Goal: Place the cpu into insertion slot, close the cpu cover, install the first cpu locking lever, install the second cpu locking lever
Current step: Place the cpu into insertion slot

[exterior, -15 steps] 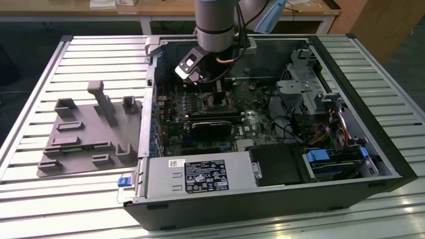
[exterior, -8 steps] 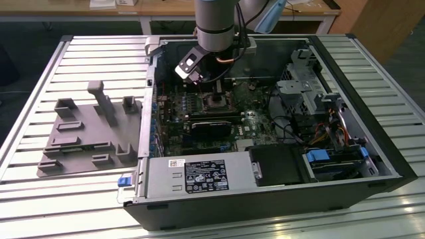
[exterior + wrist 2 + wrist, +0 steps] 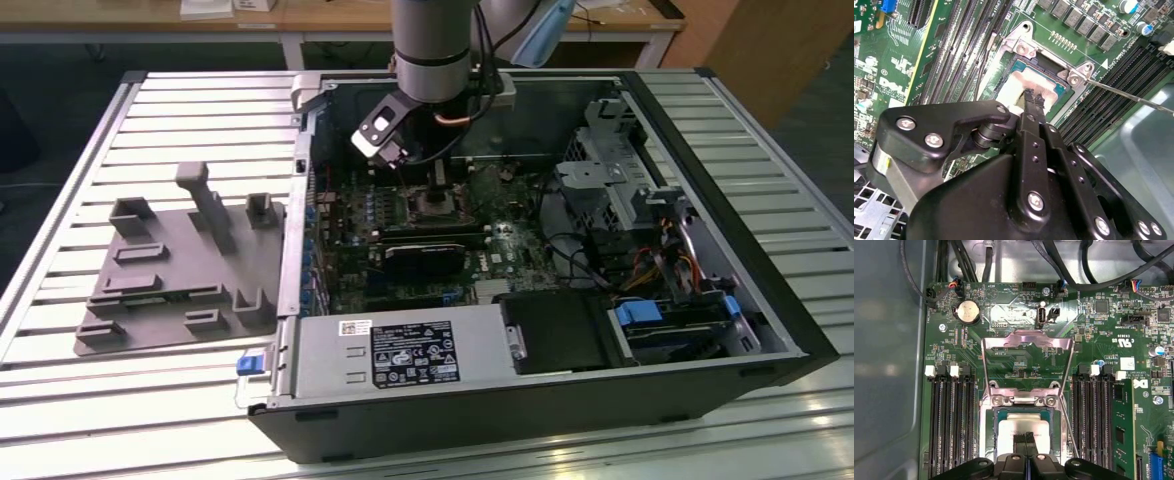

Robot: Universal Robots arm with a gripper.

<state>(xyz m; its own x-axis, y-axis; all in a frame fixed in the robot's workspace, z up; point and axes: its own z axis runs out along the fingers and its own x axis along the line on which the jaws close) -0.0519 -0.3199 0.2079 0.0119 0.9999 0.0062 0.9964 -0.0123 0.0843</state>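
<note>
I have the fingers (image 3: pixel 1022 446) pinched shut on nothing, tips right over the silvery-grey square cpu (image 3: pixel 1008 432), thin metal cpu cover (image 3: pixel 1027 339) upright beyond.

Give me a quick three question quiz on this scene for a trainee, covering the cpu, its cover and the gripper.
1. True or false: the cpu sits inside the insertion slot.
2. Pick one: the cpu cover is A) shut down over the cpu, B) swung open, clear of the cpu, C) lying outside the computer case.
3. Fill in the blank: the gripper is right over the ____, its jaws together and holding nothing.

Key: 1 true; 2 B; 3 cpu.
</note>
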